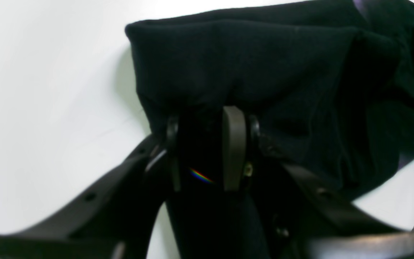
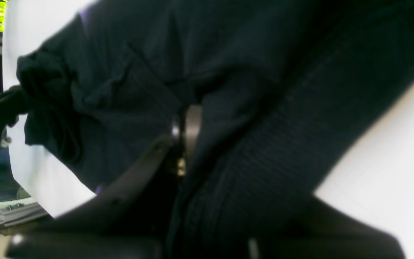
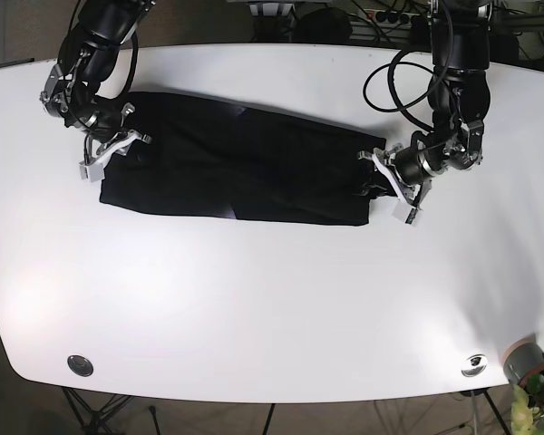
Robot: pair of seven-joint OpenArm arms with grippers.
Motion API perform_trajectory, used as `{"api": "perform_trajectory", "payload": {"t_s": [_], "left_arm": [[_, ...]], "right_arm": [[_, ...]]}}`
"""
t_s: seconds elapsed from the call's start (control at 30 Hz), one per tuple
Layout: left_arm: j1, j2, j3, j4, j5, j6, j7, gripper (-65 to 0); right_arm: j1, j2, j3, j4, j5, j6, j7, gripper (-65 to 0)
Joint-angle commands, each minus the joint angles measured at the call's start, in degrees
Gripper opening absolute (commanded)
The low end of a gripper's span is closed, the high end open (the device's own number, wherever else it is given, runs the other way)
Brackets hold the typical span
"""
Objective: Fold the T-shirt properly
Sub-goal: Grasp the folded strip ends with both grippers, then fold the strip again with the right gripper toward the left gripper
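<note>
- one black t-shirt (image 3: pixel 236 170) lies as a long folded band across the upper half of the base view, on one white table (image 3: pixel 272 299).
- two grippers, one at each end of the band.
- left gripper (image 3: pixel 392 184), at the shirt's right end in the base view, is closed on a fold of cloth; its wrist view shows fabric pinched between the pads (image 1: pixel 233 144).
- right gripper (image 3: pixel 111 149), at the left end, is also clamped on the cloth, which bunches around its fingers (image 2: pixel 189 133).
- two round metal fittings (image 3: pixel 80 365) sit in the table's lower corners.
</note>
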Motion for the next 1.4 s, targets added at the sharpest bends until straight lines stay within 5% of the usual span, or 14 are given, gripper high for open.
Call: {"api": "perform_trajectory", "payload": {"t_s": [0.0, 0.33, 0.43, 0.6, 1.0, 1.37], "left_arm": [[-0.5, -0.1, 0.1, 0.4, 0.3, -0.2, 0.7, -51.4], [-0.5, 1.0, 2.6, 0.3, 2.7, 0.0, 0.7, -51.2], [-0.5, 1.5, 3.6, 0.4, 6.2, 0.0, 0.7, -51.2], [-0.5, 4.3, 3.3, 0.7, 9.0, 0.0, 0.7, -51.4], [-0.2, 4.8, 3.6, 0.5, 9.4, 0.0, 1.0, -51.5], [-0.2, 4.5, 3.3, 0.8, 9.3, 0.0, 1.1, -51.5]], "right_arm": [[0.3, 1.5, 0.1, 2.6, 0.7, 0.13, 1.6, -61.2], [-4.6, 3.9, -8.8, 21.5, 0.0, 0.13, 5.2, -63.1], [-5.2, 3.2, -11.8, 27.8, -4.1, 0.13, 5.2, -63.1], [-4.9, -2.0, -19.1, 33.9, -13.0, -1.28, 5.2, -63.1], [0.9, -9.6, -31.2, 32.7, -15.5, -1.81, 5.2, -63.1], [3.7, -10.0, -43.8, 24.6, -32.0, -1.81, 6.3, -60.4]]}}
